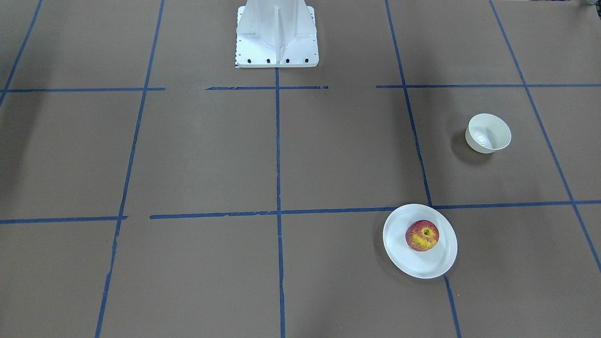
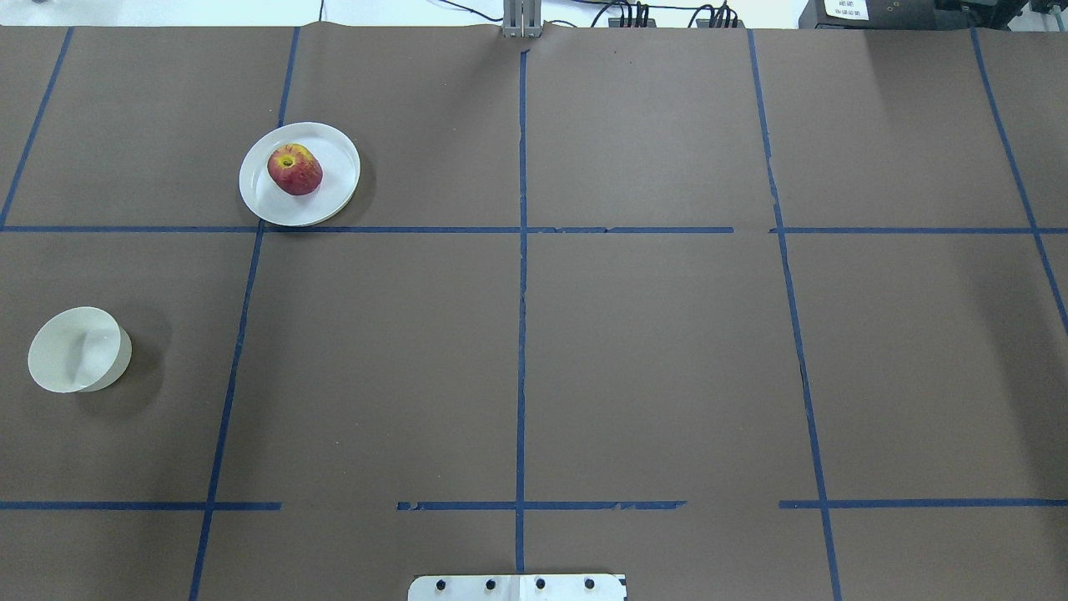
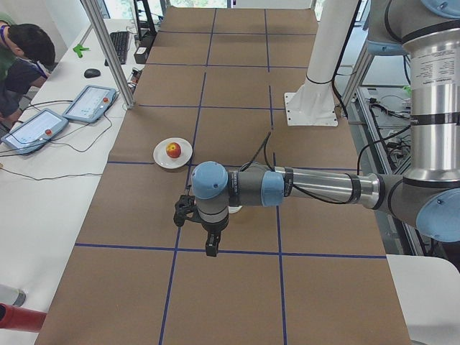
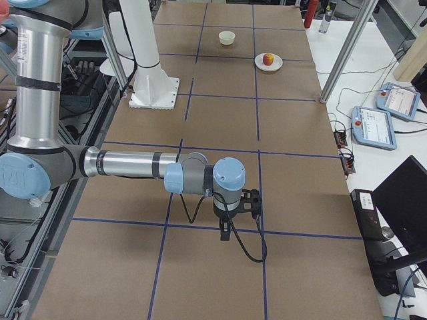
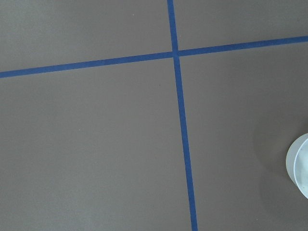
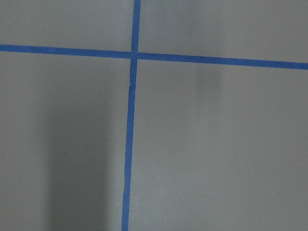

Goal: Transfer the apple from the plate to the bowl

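The red and yellow apple (image 1: 422, 235) lies on the white plate (image 1: 441, 263), also seen in the overhead view, apple (image 2: 294, 169) on plate (image 2: 334, 179). The small cream bowl (image 1: 488, 133) stands apart from the plate, empty (image 2: 79, 349); its rim shows in the left wrist view (image 5: 301, 166). My left gripper (image 3: 210, 251) hangs over the table near the bowl, seen only from the left side; I cannot tell if it is open. My right gripper (image 4: 225, 234) is far from both dishes, seen only from the right side; I cannot tell its state.
The white robot pedestal (image 1: 277, 37) stands at the table's middle edge. Blue tape lines (image 2: 521, 334) grid the brown table. A side bench holds teach pendants (image 3: 90, 103), a person (image 3: 25, 50) sits there, and a metal post (image 3: 108, 50) rises at the table's edge.
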`<action>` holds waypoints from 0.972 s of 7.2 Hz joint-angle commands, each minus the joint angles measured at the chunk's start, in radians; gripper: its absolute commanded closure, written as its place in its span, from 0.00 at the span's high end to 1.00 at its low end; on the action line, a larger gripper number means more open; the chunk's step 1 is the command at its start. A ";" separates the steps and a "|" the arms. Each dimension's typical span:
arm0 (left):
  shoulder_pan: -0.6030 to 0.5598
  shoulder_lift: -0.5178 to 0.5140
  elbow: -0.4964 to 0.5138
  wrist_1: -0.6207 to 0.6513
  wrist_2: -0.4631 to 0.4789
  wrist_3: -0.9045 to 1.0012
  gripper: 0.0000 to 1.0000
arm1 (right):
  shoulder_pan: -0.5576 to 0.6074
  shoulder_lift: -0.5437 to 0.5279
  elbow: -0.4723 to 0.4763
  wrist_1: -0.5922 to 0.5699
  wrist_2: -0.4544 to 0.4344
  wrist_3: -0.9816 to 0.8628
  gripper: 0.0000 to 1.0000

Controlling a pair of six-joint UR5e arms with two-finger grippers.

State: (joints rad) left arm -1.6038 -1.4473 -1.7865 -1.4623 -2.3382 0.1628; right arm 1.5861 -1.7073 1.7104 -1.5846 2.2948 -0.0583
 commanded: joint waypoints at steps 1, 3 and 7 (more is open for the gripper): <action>0.004 -0.002 0.004 -0.100 -0.001 0.000 1.00 | 0.000 0.000 0.000 0.000 0.000 0.000 1.00; 0.028 -0.049 -0.001 -0.162 -0.038 -0.093 1.00 | 0.000 0.000 0.000 0.000 0.000 0.000 1.00; 0.267 -0.374 0.111 -0.170 -0.023 -0.436 1.00 | 0.000 0.000 0.000 0.000 0.000 0.000 1.00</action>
State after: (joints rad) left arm -1.4320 -1.7112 -1.7288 -1.6309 -2.3656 -0.1343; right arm 1.5861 -1.7073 1.7104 -1.5846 2.2948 -0.0583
